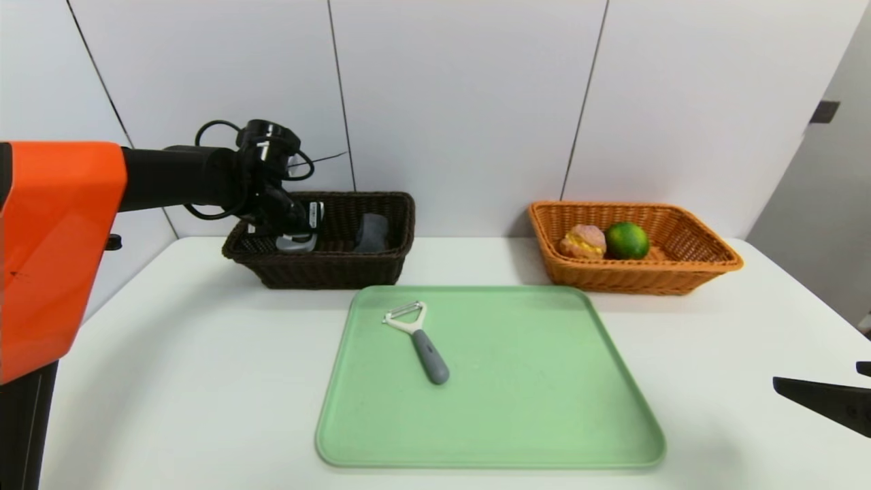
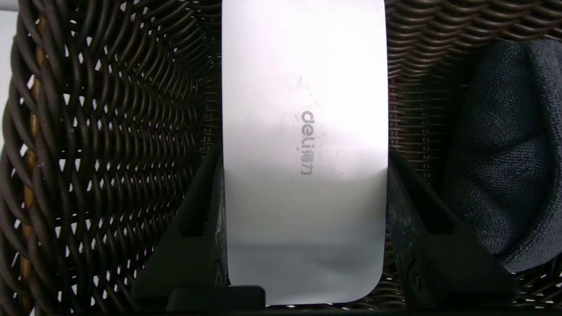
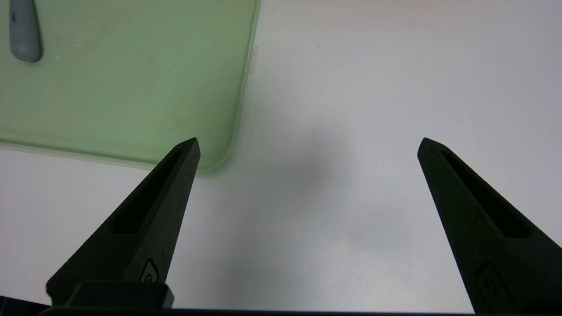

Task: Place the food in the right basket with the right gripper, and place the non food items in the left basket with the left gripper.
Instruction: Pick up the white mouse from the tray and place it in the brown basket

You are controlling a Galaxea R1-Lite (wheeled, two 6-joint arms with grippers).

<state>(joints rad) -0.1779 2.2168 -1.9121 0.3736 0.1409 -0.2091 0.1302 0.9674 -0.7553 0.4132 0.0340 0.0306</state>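
My left gripper (image 1: pixel 294 230) hangs inside the dark brown left basket (image 1: pixel 326 269), shut on a white flat item marked "deli" (image 2: pixel 303 131). The black fingers (image 2: pixel 206 206) press against both of its long sides, just above the wicker floor (image 2: pixel 109 145). A dark grey cloth (image 1: pixel 372 233) (image 2: pixel 505 149) lies in the same basket beside it. The orange right basket (image 1: pixel 701 262) holds a green lime (image 1: pixel 627 240) and a pink-and-yellow bun (image 1: pixel 583 241). A grey-handled peeler (image 1: pixel 416 338) lies on the green tray (image 1: pixel 544 422). My right gripper (image 3: pixel 307 142) hovers open and empty over the bare table, off the tray's near right corner.
The white table (image 1: pixel 204 381) reaches a white panelled wall behind both baskets. The tray's corner (image 3: pixel 219 149) and the peeler's handle tip (image 3: pixel 24 30) show in the right wrist view. My orange left arm (image 1: pixel 54 238) reaches in from the left.
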